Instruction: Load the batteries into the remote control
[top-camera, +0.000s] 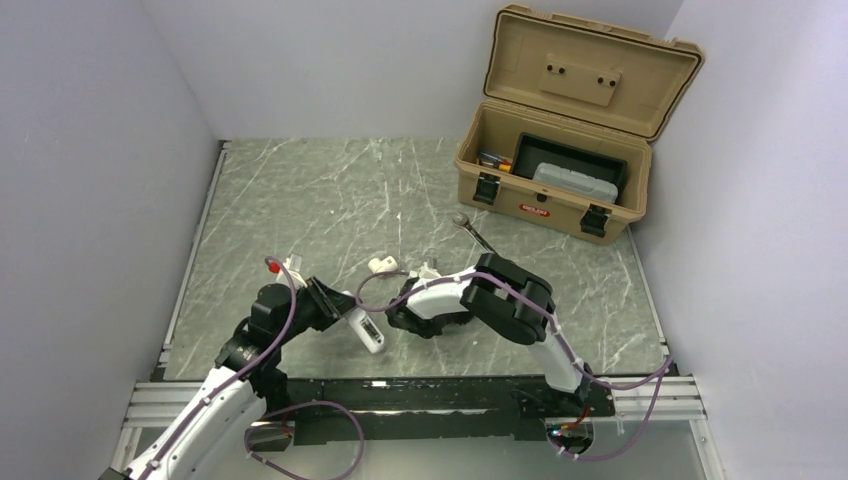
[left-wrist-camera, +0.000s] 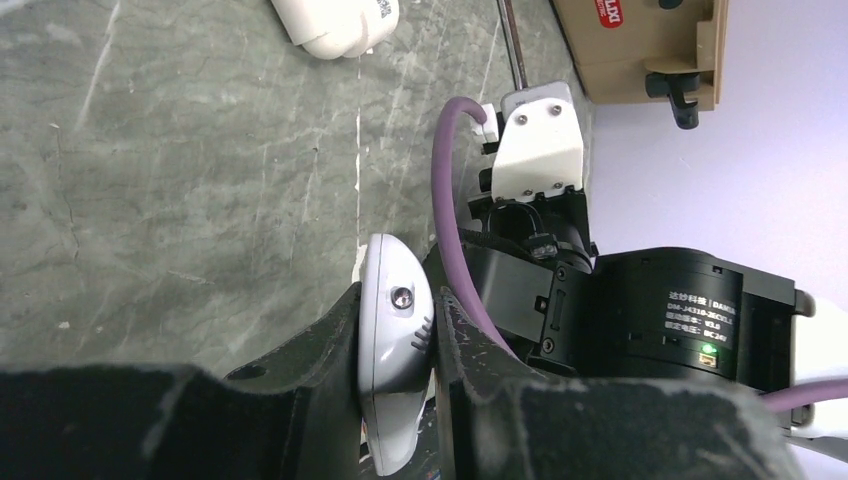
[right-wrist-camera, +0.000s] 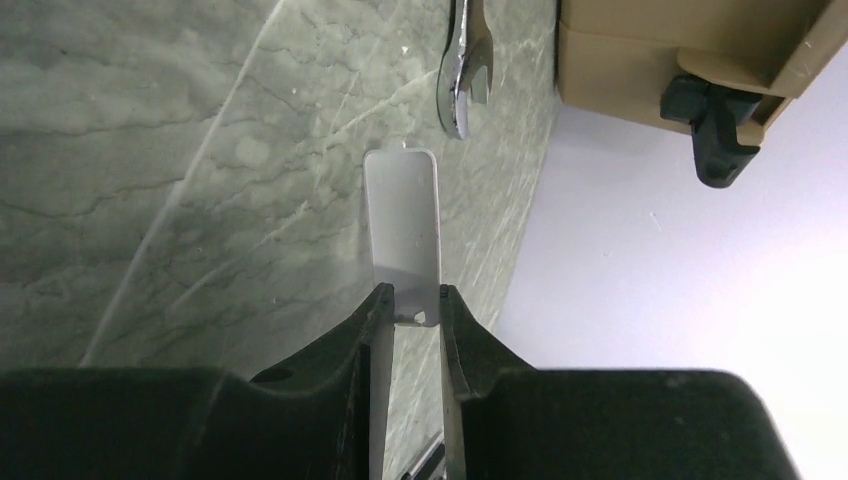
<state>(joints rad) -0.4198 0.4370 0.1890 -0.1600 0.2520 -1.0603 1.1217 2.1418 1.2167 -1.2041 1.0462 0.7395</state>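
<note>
The remote control (left-wrist-camera: 392, 340) is a small white handset, seen end-on in the left wrist view. My left gripper (left-wrist-camera: 395, 300) is shut on it, one finger against each flat face. From above, the remote (top-camera: 370, 332) sticks out of that gripper near the table's front edge. My right gripper (right-wrist-camera: 410, 295) is shut on the near end of a thin flat white plate (right-wrist-camera: 402, 215), which points toward the wrench (right-wrist-camera: 463, 80). The right arm (top-camera: 500, 295) sits just right of the remote. No batteries show in any view.
A silver wrench (top-camera: 472, 232) lies behind the right gripper. A stubby white pipe fitting (top-camera: 380, 265) sits behind the remote. An open tan toolbox (top-camera: 560, 150) with tools inside stands at the back right. White walls close in both sides.
</note>
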